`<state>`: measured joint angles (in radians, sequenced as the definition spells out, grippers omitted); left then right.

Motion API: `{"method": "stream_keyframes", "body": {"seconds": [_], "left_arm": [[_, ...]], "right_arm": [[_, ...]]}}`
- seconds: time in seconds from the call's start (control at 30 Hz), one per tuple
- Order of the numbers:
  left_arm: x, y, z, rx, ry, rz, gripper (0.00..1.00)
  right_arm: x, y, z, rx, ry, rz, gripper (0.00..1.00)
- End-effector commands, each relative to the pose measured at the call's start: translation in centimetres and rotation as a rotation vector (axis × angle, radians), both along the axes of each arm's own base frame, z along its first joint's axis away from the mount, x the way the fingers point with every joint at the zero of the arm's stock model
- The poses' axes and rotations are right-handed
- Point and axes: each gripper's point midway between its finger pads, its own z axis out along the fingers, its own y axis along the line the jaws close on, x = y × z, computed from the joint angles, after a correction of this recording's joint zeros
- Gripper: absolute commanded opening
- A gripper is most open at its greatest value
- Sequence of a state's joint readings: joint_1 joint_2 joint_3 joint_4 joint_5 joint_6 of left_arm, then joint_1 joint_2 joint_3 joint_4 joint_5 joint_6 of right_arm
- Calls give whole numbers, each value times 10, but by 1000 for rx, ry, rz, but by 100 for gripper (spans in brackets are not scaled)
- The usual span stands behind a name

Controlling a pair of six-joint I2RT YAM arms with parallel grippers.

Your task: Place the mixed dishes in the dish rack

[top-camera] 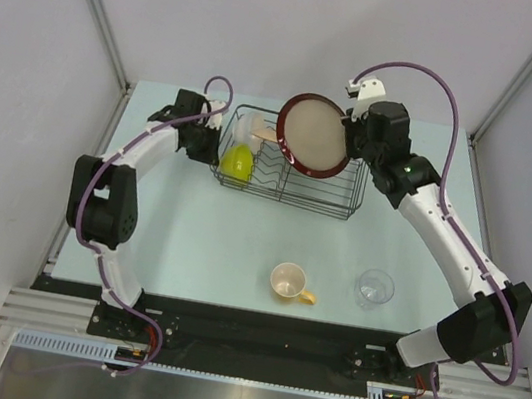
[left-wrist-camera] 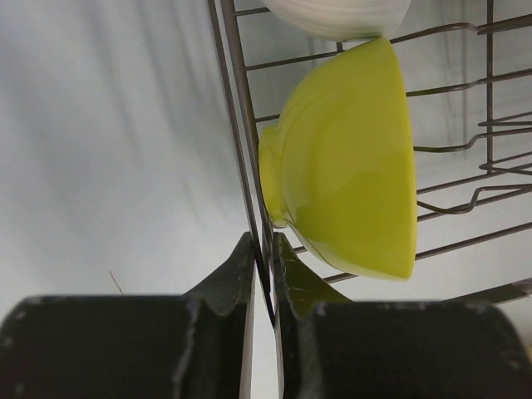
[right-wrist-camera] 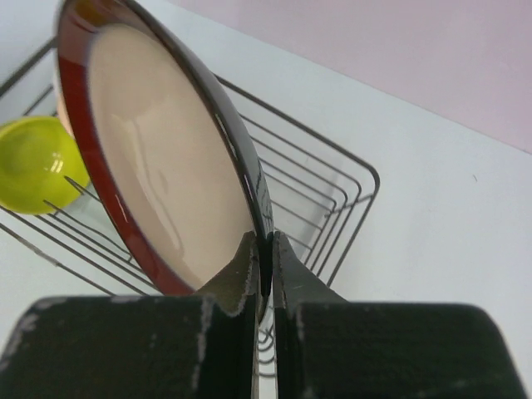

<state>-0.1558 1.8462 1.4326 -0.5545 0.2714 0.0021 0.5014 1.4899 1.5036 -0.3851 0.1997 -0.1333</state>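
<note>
Pale table [top-camera: 194, 239]: wire rack [top-camera: 339, 199] at back; cup [top-camera: 287, 281], perhaps tilted, glass [top-camera: 374, 288] nearer.

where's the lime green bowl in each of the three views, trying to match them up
Top external: the lime-green bowl sits at the left end of the dish rack.
Left wrist: the bowl fills the centre right, on its side, just inside the rack's side wires.
Right wrist: the bowl is at the left edge, left of the dark-red-rimmed tan plate.
Shared landmark: the rack's black wires show in all three views.
</note>
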Motion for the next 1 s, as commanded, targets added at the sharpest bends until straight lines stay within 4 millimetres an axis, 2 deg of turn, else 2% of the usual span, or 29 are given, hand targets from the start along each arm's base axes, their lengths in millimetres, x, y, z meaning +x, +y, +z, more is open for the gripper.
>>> {"method": "stream_keyframes", "body": {"seconds": [0.0, 0.1, 0.3, 0.43, 0.47, 0.53, 0.57, 0.63, 0.7, 0.8, 0.97], "left_arm": [[-36, 3, -27, 69, 93, -140, 10], [-42, 6, -28, 83, 93, -149, 10], [-52, 10, -35, 101, 109, -158, 10], [-53, 11, -36, 112, 118, -166, 10], [-52, 11, -35, 112, 116, -168, 10], [-50, 9, -30, 106, 111, -175, 10], [-49, 9, -29, 104, 109, -176, 10], [-45, 8, -26, 103, 103, -181, 10], [-45, 8, -25, 102, 111, -184, 10], [-45, 6, -21, 96, 108, -192, 10], [-48, 7, -20, 99, 104, -197, 10]], "right_arm": [[0, -7, 108, 139, -282, -28, 0], [-4, -5, 105, 131, -272, -12, 0], [-13, -4, 84, 91, -234, -1, 0], [-35, 15, 88, 63, -243, 75, 0], [-43, 26, 87, 40, -244, 96, 0], [-50, 27, 83, -37, -249, 91, 0], [-58, 38, 80, -64, -251, 119, 0], [-62, 37, 75, -161, -263, 100, 0], [-72, 51, 74, -206, -283, 124, 0], [-75, 56, 71, -278, -305, 110, 0], [-66, 50, 72, -404, -360, 48, 0]]}}
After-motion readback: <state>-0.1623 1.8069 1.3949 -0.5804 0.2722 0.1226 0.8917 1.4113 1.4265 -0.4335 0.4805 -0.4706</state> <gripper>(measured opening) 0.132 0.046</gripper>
